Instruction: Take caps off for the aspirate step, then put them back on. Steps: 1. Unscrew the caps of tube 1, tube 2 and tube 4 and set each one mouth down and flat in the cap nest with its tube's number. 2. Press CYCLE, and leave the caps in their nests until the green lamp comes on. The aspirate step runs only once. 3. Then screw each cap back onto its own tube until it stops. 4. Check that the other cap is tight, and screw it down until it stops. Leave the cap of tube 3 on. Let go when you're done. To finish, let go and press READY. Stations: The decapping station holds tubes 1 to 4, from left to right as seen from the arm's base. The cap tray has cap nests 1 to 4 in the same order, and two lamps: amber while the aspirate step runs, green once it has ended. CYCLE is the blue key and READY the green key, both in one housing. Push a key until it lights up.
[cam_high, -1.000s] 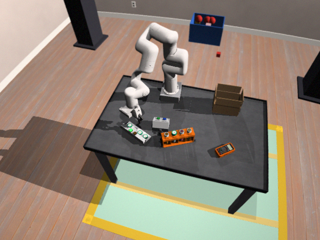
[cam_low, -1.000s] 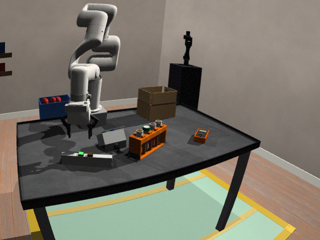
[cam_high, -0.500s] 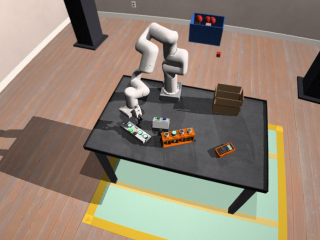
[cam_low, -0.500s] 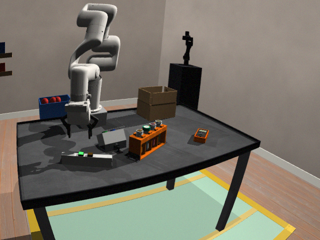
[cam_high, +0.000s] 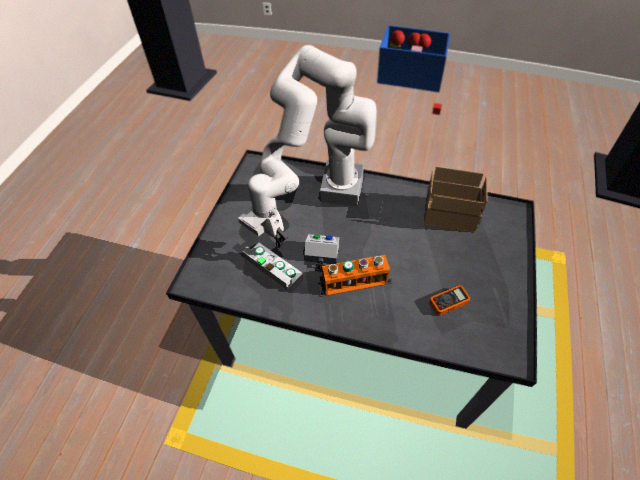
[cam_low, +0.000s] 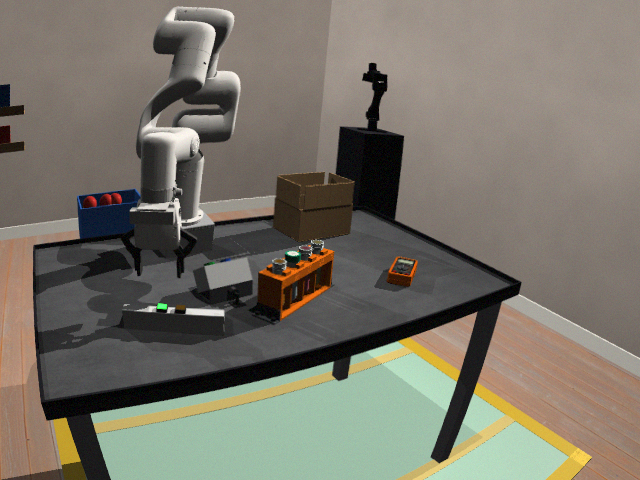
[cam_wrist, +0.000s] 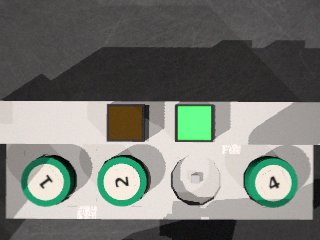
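Caps 1 (cam_wrist: 48, 181), 2 (cam_wrist: 122, 181), 4 (cam_wrist: 270, 182) are seated in cap tray (cam_wrist: 300, 125) nests; nest 3 (cam_wrist: 195, 180) bare; green lamp (cam_wrist: 194, 123) lit. Gripper (cam_low: 158, 269) is held above the tray, fingers spread wide apart, gripping nothing.

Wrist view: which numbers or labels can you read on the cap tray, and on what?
"1": cap in the leftmost nest.
"2": cap in the next nest.
"4": cap in the rightmost nest.
Small white marks on the tray: too blurred to read.
The third nest, with no cap in it, shows no number.

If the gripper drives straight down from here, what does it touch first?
Most likely the cap tray. The open gripper points straight down over it, roughly between the lamps and nest 3, which has no cap. Exact contact spot is unclear, since depth is hard to judge.
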